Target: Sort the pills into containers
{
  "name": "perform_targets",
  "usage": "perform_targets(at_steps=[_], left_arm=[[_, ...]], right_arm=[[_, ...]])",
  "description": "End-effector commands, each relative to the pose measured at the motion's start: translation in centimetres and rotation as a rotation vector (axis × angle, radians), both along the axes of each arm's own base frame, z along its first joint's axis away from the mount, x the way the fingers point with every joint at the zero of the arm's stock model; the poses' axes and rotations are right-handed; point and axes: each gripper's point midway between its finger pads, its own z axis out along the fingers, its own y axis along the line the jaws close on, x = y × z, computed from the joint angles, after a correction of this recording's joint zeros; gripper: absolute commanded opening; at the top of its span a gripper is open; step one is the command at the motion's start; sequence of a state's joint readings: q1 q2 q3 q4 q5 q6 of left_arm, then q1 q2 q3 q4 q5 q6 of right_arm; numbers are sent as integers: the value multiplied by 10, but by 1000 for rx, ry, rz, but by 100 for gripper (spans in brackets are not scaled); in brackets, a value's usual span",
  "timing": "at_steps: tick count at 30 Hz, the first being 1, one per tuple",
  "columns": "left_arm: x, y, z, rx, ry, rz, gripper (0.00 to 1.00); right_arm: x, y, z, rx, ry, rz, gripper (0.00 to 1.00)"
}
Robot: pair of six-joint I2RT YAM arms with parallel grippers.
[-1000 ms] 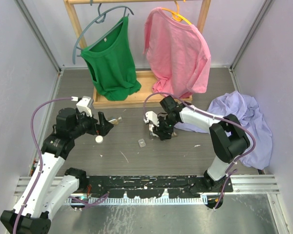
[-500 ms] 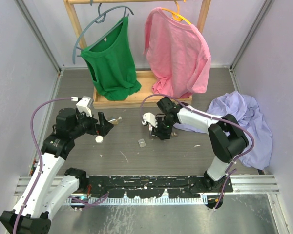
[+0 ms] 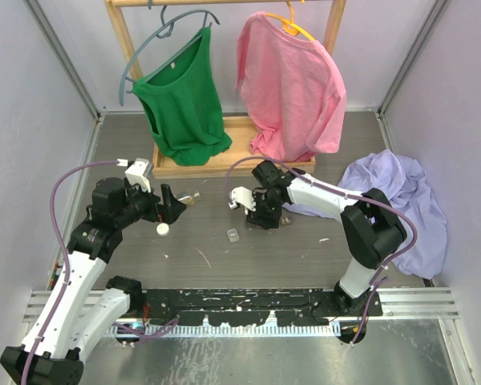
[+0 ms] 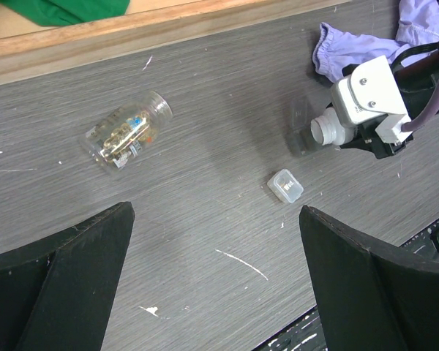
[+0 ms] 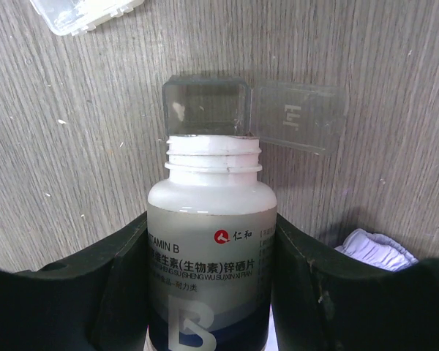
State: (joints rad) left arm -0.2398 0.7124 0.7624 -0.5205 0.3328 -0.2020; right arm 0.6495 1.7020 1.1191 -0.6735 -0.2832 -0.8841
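left jaws: spread wide, empty
right jaws: pinching the white pill bottle (image 5: 211, 219)
bottle mouth (image 5: 212, 146): at an open clear tub (image 5: 205, 107)

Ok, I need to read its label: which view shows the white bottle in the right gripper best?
The right wrist view: the white bottle fills it, uncapped, label facing the camera, held in the right gripper. The left wrist view shows only its neck, small and side-on; in the top external view it cannot be made out under the gripper.
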Motion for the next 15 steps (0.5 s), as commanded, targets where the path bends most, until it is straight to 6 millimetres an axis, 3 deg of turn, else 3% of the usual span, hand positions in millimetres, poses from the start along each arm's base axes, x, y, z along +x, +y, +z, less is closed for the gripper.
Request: perform_targets(at_steps=[1, 15], left_arm=[[4, -2, 16, -27, -67, -3, 98], [4, -3, 17, -28, -67, -5, 98]], right_arm=[[9, 8, 14, -3, -49, 5, 1], [11, 7, 11, -56, -65, 15, 1]])
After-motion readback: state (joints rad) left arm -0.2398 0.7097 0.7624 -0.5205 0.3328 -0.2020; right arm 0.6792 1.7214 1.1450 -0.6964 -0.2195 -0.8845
